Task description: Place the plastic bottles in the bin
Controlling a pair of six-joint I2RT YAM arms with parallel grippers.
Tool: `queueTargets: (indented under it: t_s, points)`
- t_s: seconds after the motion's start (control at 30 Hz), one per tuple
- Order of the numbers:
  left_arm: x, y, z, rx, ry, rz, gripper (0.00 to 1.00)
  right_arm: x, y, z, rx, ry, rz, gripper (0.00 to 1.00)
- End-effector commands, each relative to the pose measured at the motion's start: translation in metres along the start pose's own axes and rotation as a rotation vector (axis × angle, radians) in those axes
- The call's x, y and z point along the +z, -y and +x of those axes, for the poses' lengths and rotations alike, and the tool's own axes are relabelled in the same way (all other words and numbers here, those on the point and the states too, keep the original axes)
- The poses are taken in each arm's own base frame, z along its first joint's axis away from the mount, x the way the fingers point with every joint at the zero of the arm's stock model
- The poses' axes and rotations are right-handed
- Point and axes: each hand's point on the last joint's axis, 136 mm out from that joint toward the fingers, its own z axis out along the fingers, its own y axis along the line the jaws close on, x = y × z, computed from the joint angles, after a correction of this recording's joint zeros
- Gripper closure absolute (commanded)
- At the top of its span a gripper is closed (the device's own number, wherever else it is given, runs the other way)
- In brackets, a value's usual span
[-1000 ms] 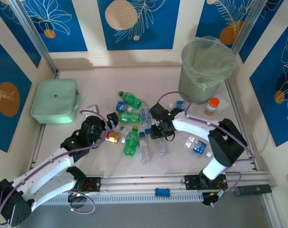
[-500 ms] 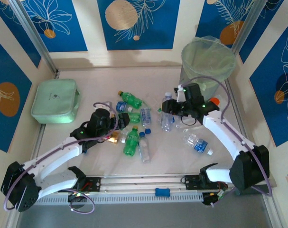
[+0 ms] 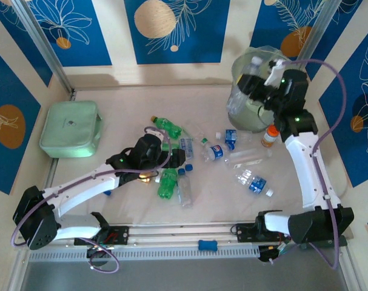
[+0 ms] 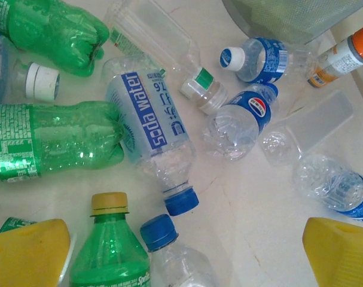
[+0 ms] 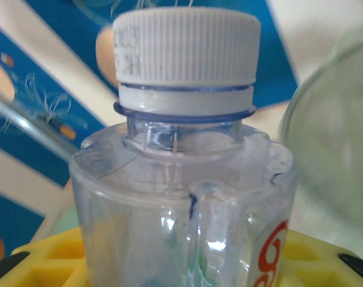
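Top external view showed the right gripper (image 3: 251, 85) raised at the 9 o'clock side of the bin (image 3: 251, 119), which stood at about 1 o'clock on the table (image 3: 111, 103); its jaws were clamped on a clear bottle (image 5: 181, 197) with a white cap, held upright between yellow pads in the right wrist view. The left gripper (image 3: 173, 159) hung over the loose bottles near the table's centre, jaws wide apart and holding nothing; a green bottle with a yellow cap (image 4: 109, 251) lay between its pads (image 4: 31, 254) in the left wrist view; at 12 o'clock from it a soda water bottle (image 4: 148, 128) touched another green bottle (image 4: 55, 140). An orange-capped white bottle (image 3: 270, 134) stood at the bin's 5 o'clock; a mint-green box (image 3: 70, 128) sat at the table's 9 o'clock.
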Motion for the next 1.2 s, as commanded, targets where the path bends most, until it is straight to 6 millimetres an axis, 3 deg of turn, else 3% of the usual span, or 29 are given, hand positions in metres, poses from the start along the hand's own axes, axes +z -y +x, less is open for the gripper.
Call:
queueTargets:
  t_s: [0.0,0.13,0.27,0.47,0.67,0.77,0.87,1.0,1.17]
  points:
    - [-0.005,-0.011,0.003,0.029,0.028,-0.034,0.00,0.011,0.024,-0.037,-0.003,0.092,0.077,0.52]
    - [-0.005,-0.024,0.005,0.063,0.068,-0.073,0.01,0.031,0.056,-0.071,0.001,0.169,0.174,0.52]
    - [-0.008,-0.036,-0.001,0.128,0.116,-0.136,0.01,0.061,0.095,-0.083,-0.004,0.205,0.278,0.52]
    - [-0.020,-0.047,-0.012,0.146,0.213,-0.176,0.01,0.100,0.144,-0.074,-0.020,0.163,0.396,0.52]
    - [-0.032,-0.058,-0.013,0.153,0.264,-0.208,0.01,0.122,0.170,-0.048,-0.008,0.055,0.448,0.52]
    - [-0.037,-0.062,-0.011,0.153,0.262,-0.220,0.01,0.125,0.178,-0.040,0.012,0.036,0.464,0.48]
    - [-0.039,-0.065,-0.010,0.144,0.257,-0.230,0.01,0.124,0.177,-0.041,0.028,0.035,0.464,0.33]
    - [-0.041,-0.065,-0.009,0.133,0.252,-0.233,0.01,0.114,0.165,-0.057,0.017,0.059,0.459,0.22]
    - [-0.041,-0.063,-0.009,0.121,0.244,-0.224,0.01,0.090,0.141,-0.078,-0.020,0.112,0.437,0.20]
